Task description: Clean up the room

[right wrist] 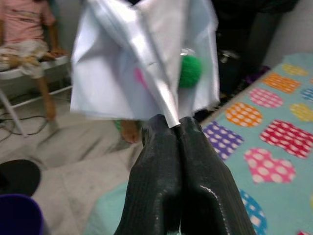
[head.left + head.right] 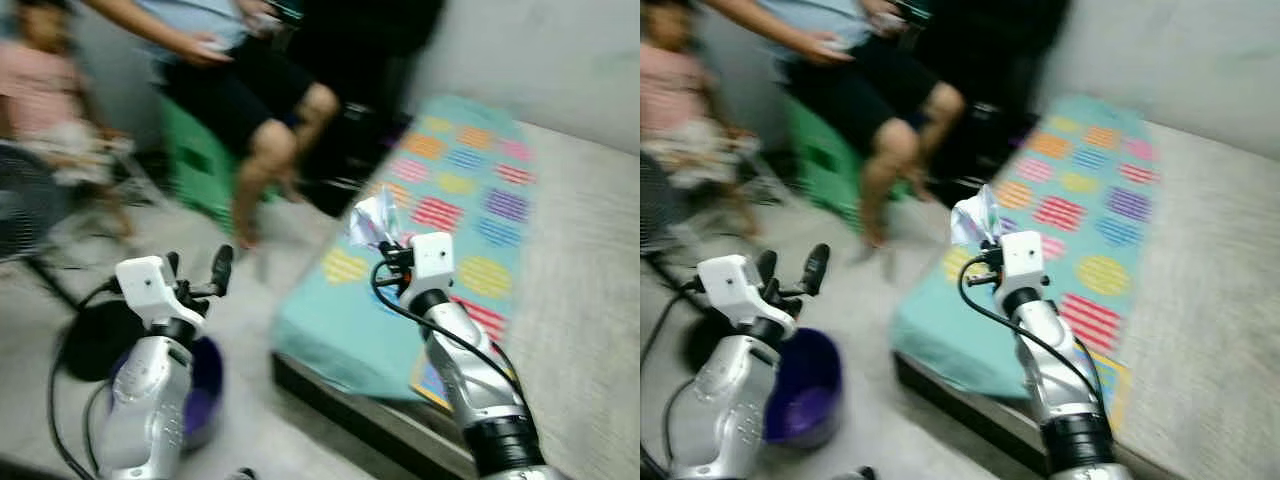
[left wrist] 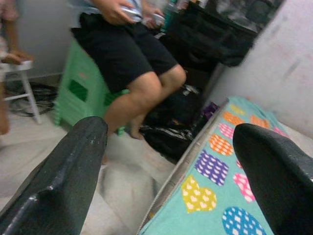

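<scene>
The right gripper pinches a silver wrapper, fingers pressed together; the left gripper hangs spread above a purple bin. The left wrist view looks toward a seated person's knee.

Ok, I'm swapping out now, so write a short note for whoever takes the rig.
Right gripper: jaws shut on a silvery wrapper, held up over the edge of the heart-patterned mattress.
Left gripper: jaws open, nothing held, above the floor.
Purple bin sits on the floor beside the left arm.
Done: wrapper picked up.
Left: probably drop it in the bin. People sit close ahead; move carefully.
</scene>
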Available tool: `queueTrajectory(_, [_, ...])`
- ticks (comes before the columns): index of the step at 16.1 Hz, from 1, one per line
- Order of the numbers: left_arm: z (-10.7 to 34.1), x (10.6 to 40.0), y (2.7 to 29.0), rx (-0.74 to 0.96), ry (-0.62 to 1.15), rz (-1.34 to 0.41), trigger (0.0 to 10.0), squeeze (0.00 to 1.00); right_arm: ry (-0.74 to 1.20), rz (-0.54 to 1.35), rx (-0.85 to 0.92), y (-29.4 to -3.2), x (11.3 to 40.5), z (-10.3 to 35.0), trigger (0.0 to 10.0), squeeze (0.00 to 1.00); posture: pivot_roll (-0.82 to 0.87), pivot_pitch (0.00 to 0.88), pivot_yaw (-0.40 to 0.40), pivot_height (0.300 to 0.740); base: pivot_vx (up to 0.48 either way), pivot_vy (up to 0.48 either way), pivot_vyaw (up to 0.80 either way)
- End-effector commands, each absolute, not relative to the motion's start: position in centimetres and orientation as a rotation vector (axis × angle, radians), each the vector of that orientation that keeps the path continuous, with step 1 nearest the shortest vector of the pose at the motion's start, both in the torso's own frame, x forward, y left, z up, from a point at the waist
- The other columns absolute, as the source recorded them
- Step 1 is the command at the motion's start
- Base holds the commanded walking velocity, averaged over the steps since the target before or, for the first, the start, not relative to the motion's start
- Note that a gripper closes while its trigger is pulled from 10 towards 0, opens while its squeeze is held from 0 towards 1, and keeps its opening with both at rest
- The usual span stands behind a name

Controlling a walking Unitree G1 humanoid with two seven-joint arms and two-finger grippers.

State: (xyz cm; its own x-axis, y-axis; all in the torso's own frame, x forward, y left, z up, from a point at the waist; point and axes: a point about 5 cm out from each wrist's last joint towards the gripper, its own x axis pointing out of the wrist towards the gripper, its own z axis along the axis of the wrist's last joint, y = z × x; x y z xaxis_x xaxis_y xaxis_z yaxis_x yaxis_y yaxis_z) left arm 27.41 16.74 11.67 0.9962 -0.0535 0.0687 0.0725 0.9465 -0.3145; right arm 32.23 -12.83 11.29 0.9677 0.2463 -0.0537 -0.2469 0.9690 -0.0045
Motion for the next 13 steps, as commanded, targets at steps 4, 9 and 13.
queueTrajectory(4, [11.87,27.53,16.68,-0.304,-0.06,-0.067,10.0,0.0,0.027,0.258,-0.008,-12.76,32.4,11.77,10.0,0.0,-0.02,0.045,-0.063,0.74,0.0,0.0,0.8])
queueTrajectory(9, [11.95,27.65,16.75,-0.3,-0.062,-0.068,10.0,0.0,0.025,0.256,0.002,-12.57,32.47,11.76,10.0,0.0,-0.01,0.042,-0.063,0.74,0.0,0.0,0.8])
queueTrajectory(13, [12.0,27.73,16.79,-0.298,-0.064,-0.066,10.0,0.0,0.027,0.267,-0.005,-12.49,32.58,11.73,10.0,0.0,-0.01,0.035,-0.063,0.74,0.0,0.0,0.75])
